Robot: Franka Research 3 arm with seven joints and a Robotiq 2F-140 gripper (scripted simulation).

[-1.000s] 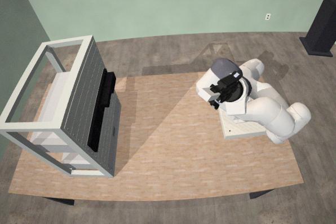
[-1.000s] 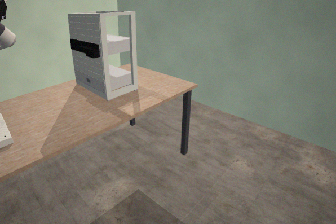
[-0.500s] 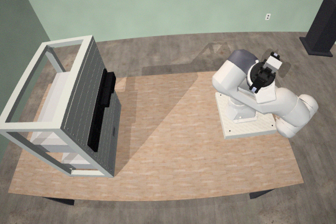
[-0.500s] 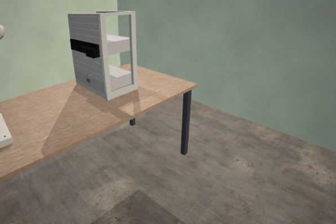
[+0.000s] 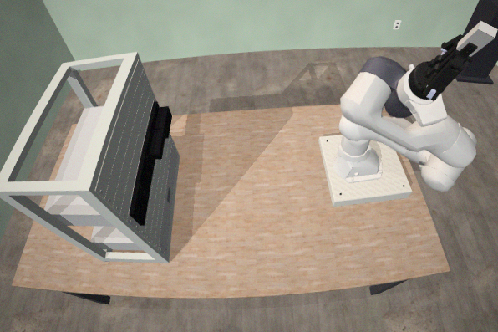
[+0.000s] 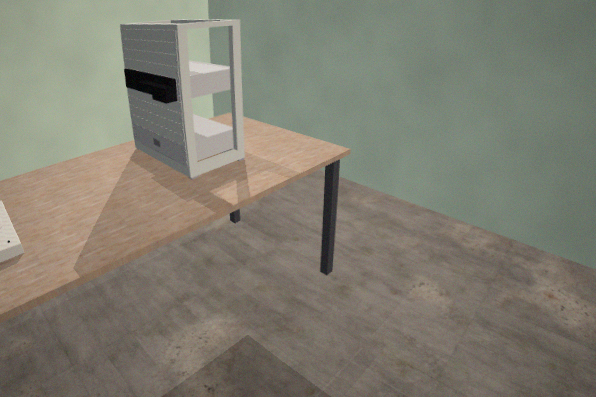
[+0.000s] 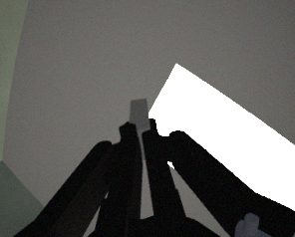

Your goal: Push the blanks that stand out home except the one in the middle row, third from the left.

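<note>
The white rack (image 5: 100,60) (image 6: 235,84) stands at the left end of the table (image 5: 267,242) (image 6: 125,214). Its grey front carries the black storage chassis (image 5: 141,191) (image 6: 140,80). At one end of the chassis a black block of blanks (image 5: 162,132) (image 6: 162,92) stands out from the front; single blanks are too small to tell apart. My gripper (image 5: 485,32) (image 7: 141,112) is shut on a thin, light plate. It points up and away from the rack, far off at the right, behind the arm's base (image 5: 363,183).
A dark stand (image 5: 480,58) is on the floor at the far right, close behind the gripper. A grey panel with a small slot (image 5: 168,195) (image 6: 156,142) sits low on the rack front. The table edge (image 6: 300,169) lies just beside the rack.
</note>
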